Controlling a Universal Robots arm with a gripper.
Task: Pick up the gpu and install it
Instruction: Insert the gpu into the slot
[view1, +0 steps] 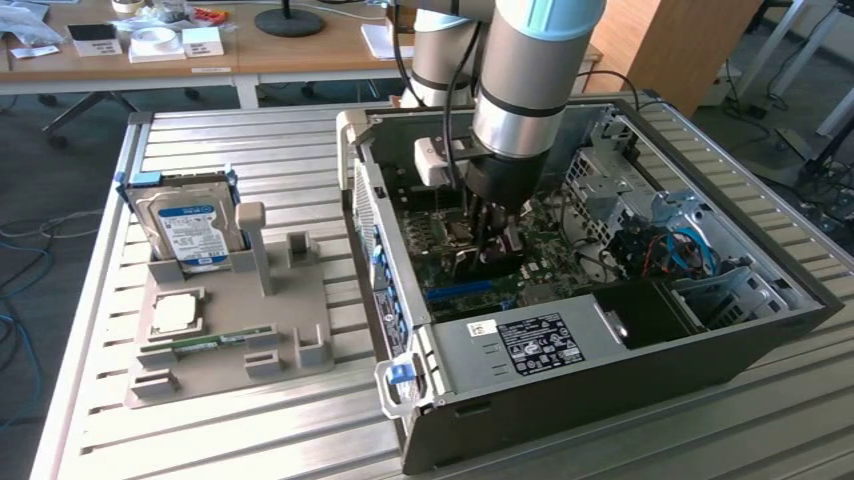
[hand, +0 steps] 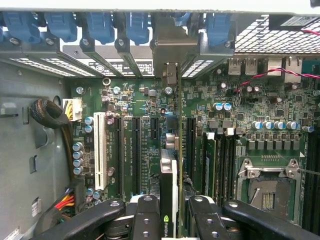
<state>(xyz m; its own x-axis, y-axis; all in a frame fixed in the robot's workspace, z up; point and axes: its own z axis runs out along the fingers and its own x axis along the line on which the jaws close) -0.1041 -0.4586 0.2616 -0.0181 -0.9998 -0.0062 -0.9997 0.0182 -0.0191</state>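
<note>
The gpu (hand: 169, 187) is seen edge-on as a thin card with a dark face, and my gripper (hand: 169, 214) is shut on it, one black finger (hand: 145, 216) on each side. It hangs over the green motherboard (hand: 135, 100), lined up between the long black slots (hand: 136, 150), with its grey bracket end (hand: 172, 50) by the rear slot openings. Whether the card touches a slot I cannot tell. From the exterior view, the gripper (view1: 487, 240) reaches down inside the open computer case (view1: 561, 350), the dark gpu (view1: 497, 258) between its fingers.
Blue retaining clips (hand: 100, 25) line the case's rear wall. A white slot (hand: 100, 150), a cable bundle (hand: 50, 115) and the CPU socket (hand: 267, 187) flank the card. On the exterior view's left, a grey holder (view1: 300, 300) carries a blue-labelled hard drive (view1: 187, 225), a processor (view1: 176, 312) and a memory stick (view1: 214, 343).
</note>
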